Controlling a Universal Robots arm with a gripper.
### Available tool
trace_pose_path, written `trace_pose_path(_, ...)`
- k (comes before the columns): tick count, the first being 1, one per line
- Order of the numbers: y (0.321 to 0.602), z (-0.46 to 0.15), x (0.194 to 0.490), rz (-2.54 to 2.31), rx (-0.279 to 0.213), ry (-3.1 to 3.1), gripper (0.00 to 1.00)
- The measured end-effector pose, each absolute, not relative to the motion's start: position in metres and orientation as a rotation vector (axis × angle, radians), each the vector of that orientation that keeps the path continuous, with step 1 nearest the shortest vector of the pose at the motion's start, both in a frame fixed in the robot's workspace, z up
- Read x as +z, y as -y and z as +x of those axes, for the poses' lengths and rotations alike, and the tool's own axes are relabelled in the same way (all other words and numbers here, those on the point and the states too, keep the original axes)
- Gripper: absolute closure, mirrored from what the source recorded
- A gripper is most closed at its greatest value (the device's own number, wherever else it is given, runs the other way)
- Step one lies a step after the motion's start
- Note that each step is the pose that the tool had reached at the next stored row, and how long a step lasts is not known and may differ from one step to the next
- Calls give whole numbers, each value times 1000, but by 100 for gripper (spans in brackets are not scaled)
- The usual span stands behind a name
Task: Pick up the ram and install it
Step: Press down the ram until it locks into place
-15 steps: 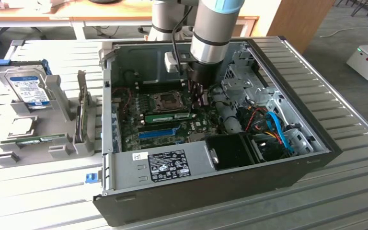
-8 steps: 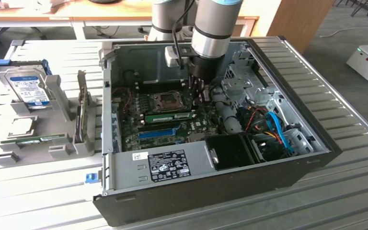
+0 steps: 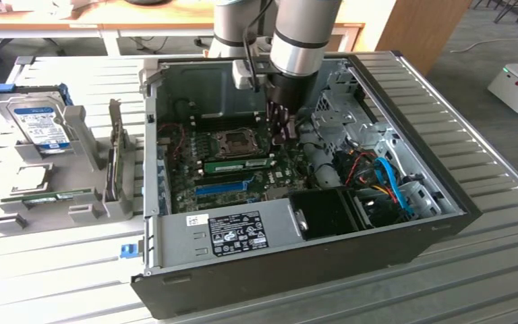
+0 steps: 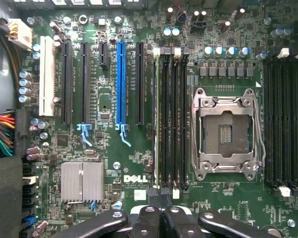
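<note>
One blue slot (image 3: 221, 187) lies nearest inside the one open case (image 3: 403, 250). Just behind it one of two rams stands on edge in a motherboard slot, at six o'clock of the single CPU socket (image 3: 238, 142) in the exterior view. It is a long, thin green stick with a white label (from the wrist, merely a pale edge-on line). One gripper (image 3: 282, 131) hangs at the ram's two o'clock, claw closed, gripping nothing. One hard drive (image 3: 41, 121) stands at the case's nine o'clock.
</note>
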State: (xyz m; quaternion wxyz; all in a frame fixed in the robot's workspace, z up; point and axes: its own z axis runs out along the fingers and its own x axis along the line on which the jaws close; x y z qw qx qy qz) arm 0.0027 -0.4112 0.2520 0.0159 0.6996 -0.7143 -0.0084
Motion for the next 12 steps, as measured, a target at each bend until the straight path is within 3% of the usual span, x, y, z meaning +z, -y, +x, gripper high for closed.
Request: trace_pose_path(12,411,3,254,2175,-25,2221,89)
